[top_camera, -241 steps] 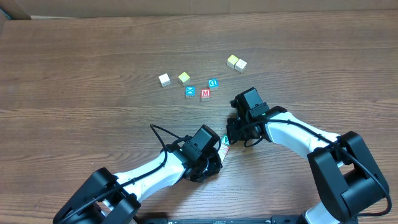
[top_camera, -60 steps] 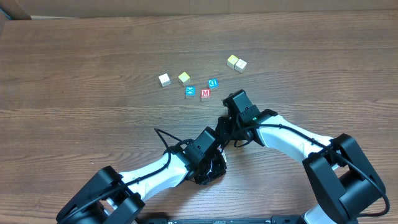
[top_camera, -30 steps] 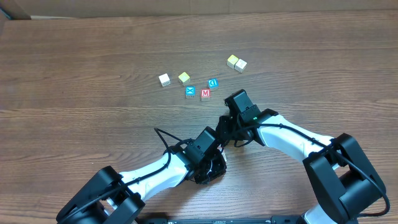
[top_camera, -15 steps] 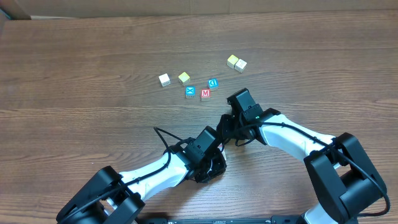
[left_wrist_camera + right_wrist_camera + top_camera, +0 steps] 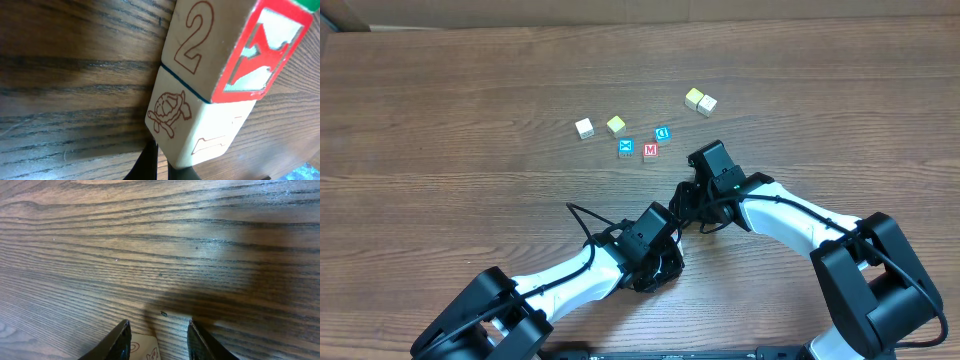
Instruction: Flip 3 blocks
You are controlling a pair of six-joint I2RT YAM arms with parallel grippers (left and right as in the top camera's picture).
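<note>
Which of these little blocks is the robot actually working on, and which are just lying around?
Job: red Y block, turtle block touching it.
Lying about: blue X cube, red M cube, blue D cube, white cube, yellow cube, two pale cubes.

left wrist | upper block [image 5: 197, 50]: outlined red "2" on one face, red "Y" on the next face | overhead | red cube [image 5: 650, 151]: "M" | blue cube [image 5: 625, 147]: "X" | second blue cube [image 5: 662, 133]: "D"

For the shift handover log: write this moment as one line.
left claw: shut | Y block: touching turtle block | right claw: open, pale block between its fingers
</note>
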